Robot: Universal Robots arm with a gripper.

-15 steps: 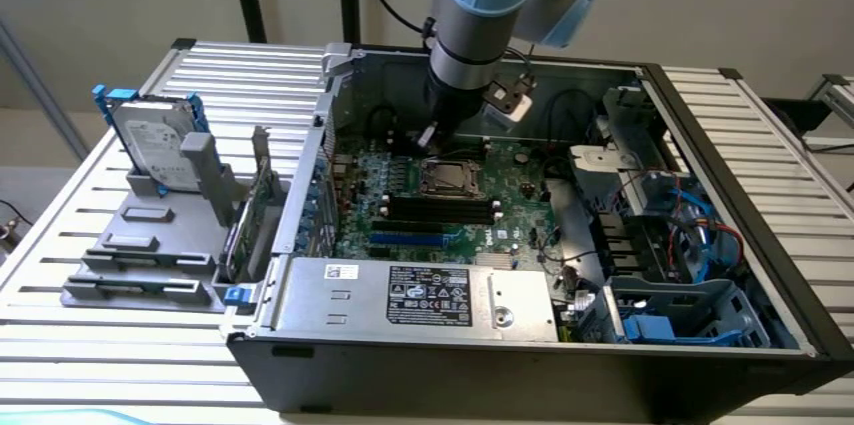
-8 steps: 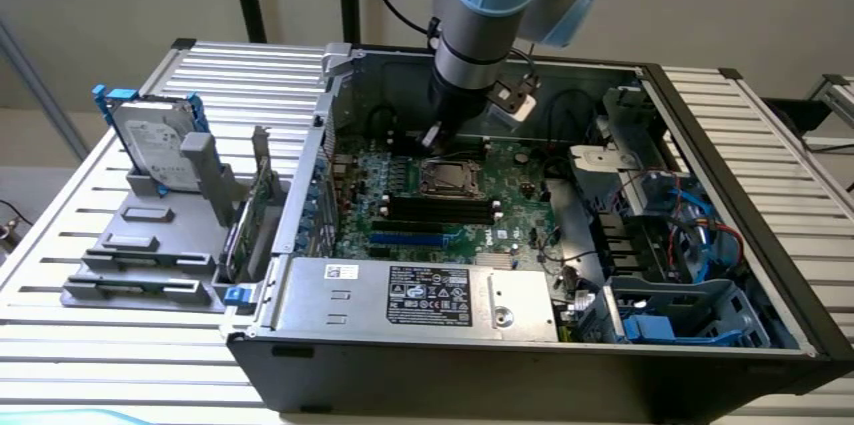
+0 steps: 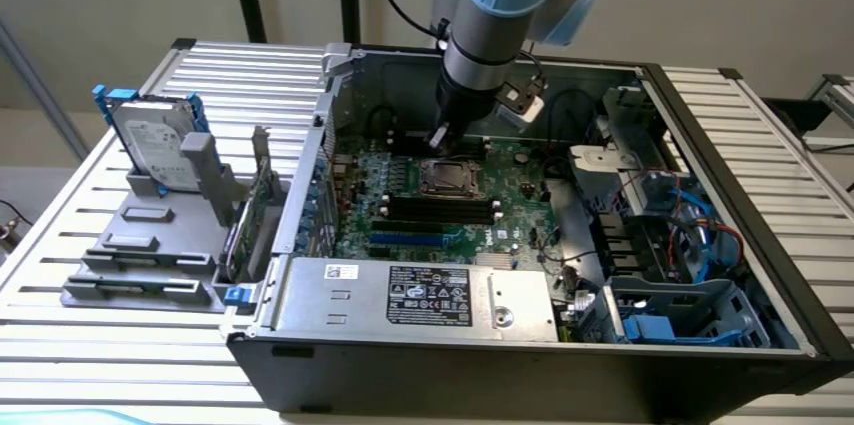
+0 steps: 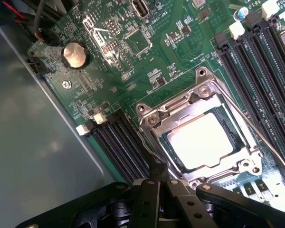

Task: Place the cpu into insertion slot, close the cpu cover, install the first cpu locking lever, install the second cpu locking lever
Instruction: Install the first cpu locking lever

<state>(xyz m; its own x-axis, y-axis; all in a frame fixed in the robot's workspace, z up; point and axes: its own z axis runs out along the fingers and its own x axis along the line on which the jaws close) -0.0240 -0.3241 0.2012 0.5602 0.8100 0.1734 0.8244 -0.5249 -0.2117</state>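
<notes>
Risking slip: black fingers (image 4: 149,199), pressed together at lower centre, against thin wire locking lever (image 4: 143,142); could scrape green circuit board (image 4: 147,80).

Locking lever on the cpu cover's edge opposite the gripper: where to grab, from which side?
Probably the straight rod of the locking lever, from above, fingers straddling it across its length. It is a thin wire standing raised beside the cpu cover, with memory slots close on its other side, so a sideways approach looks crowded.
</notes>
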